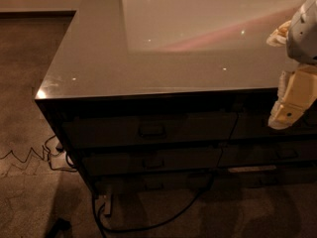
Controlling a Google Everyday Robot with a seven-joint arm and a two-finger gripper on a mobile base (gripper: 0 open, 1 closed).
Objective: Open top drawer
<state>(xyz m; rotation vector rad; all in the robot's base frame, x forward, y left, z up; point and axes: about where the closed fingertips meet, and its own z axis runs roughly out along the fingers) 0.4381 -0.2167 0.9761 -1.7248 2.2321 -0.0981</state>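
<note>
The top drawer (148,129) is a wide dark front just under the counter edge, with a small rectangular loop handle (152,130) at its centre. It sits flush with the cabinet, shut. My gripper (287,115) hangs at the right edge of the view, cream-coloured, in front of the neighbouring column's top drawer. It is well to the right of the handle and touches nothing that I can see.
A glossy grey countertop (148,63) covers the cabinet. Two narrower dark drawers (153,161) lie below the top one. The neighbouring column (277,152) is at right. Black cables (148,222) and a plug (106,204) lie on the carpet in front.
</note>
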